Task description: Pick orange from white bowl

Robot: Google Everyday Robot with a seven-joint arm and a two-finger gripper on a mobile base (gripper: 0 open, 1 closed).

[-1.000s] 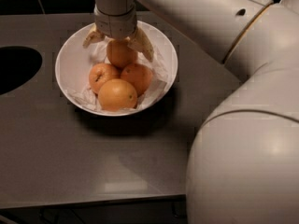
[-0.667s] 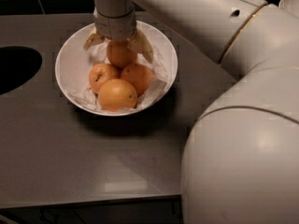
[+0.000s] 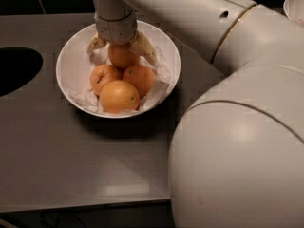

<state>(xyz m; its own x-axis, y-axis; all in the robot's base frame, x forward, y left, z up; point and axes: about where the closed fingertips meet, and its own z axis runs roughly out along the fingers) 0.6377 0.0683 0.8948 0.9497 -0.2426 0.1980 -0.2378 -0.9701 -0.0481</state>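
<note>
The white bowl [image 3: 76,63], lined with crumpled white paper, stands on the grey counter and holds several oranges. My gripper [image 3: 119,49] reaches down into the back of the bowl. Its tan fingers [image 3: 144,47] are spread on either side of the deep-orange orange [image 3: 122,57] at the back, the right one against its side. That orange still rests in the bowl among the others. An orange with a dark dimple [image 3: 103,77] lies at the left, another [image 3: 140,78] at the right, and a larger, paler one [image 3: 118,97] at the front.
My white arm and body [image 3: 237,127] fill the right side of the view. A dark round opening [image 3: 16,70] is cut into the counter [image 3: 71,165] at the left. Another white dish [image 3: 294,6] shows at the top right corner.
My arm's elbow has swung left and the gripper has sunk slightly. The gripper stays over the back orange with its fingers around it, and the oranges have not moved.
</note>
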